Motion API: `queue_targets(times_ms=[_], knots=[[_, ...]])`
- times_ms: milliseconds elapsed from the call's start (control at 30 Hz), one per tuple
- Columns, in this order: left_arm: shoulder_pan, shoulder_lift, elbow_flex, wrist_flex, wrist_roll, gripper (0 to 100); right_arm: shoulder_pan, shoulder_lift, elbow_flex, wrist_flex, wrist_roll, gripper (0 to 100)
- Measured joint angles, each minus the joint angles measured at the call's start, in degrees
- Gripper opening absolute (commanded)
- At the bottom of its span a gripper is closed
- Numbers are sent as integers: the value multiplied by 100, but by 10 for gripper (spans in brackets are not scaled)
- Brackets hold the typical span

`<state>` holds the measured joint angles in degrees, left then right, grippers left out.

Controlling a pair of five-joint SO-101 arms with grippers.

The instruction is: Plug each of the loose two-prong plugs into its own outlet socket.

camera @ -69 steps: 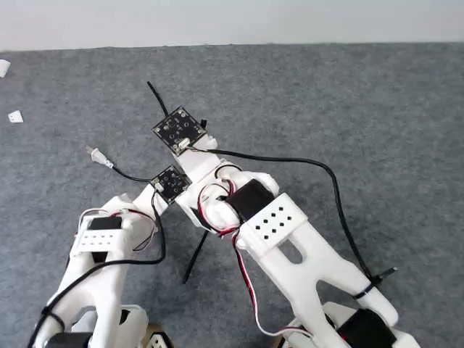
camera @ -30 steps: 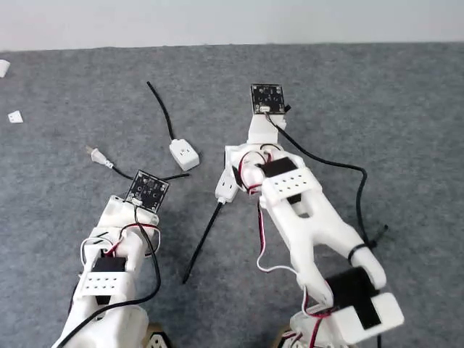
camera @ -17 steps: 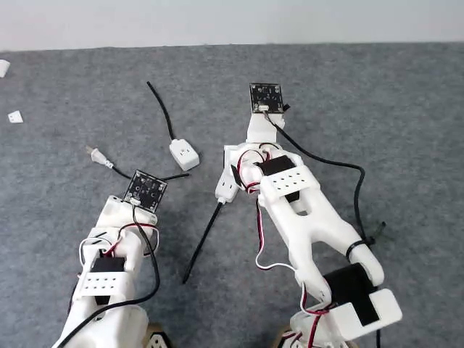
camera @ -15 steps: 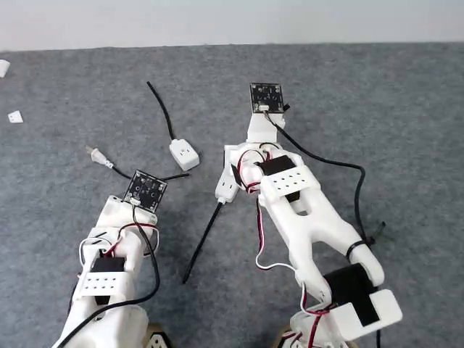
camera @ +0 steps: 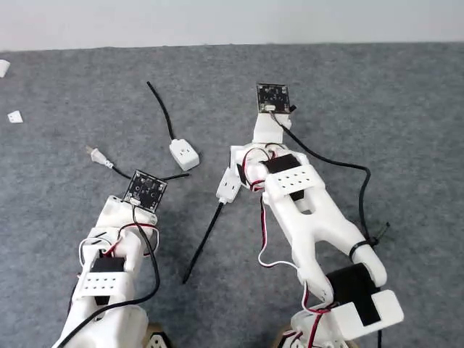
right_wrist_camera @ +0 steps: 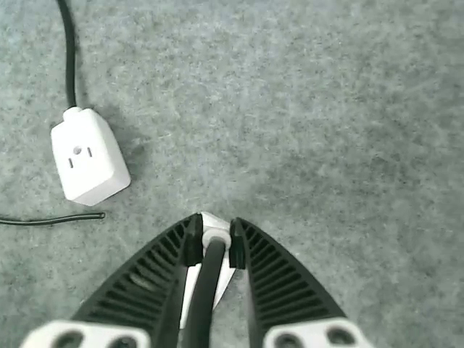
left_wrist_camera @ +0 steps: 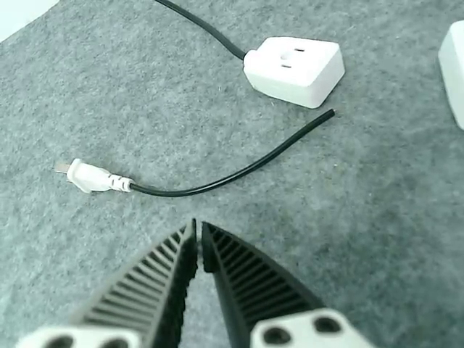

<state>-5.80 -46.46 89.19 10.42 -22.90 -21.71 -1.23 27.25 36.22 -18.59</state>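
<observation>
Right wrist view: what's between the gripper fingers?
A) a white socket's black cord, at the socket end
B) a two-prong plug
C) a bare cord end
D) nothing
B: the right gripper is shut on a two-prong plug at its cord end; the other two-prong plug lies apart, ungripped.

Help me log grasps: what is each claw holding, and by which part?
Right claw: two-prong plug, gripped at its cord end. Left claw: nothing.

A robotics lab setup: grey felt mat point(camera: 406, 109), plain white wall point(camera: 217, 22), bare-wired printed arms point(camera: 312, 217).
</observation>
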Motion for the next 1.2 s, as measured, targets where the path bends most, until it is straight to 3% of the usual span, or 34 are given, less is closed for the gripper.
queue_targets(times_ms=[800, 1200], knots=[[0, 0, 0, 0, 0, 12, 44, 571, -352, -141, -26, 8], [-62, 0, 0, 0, 0, 12, -334, 527, -484, 510, -26, 8]])
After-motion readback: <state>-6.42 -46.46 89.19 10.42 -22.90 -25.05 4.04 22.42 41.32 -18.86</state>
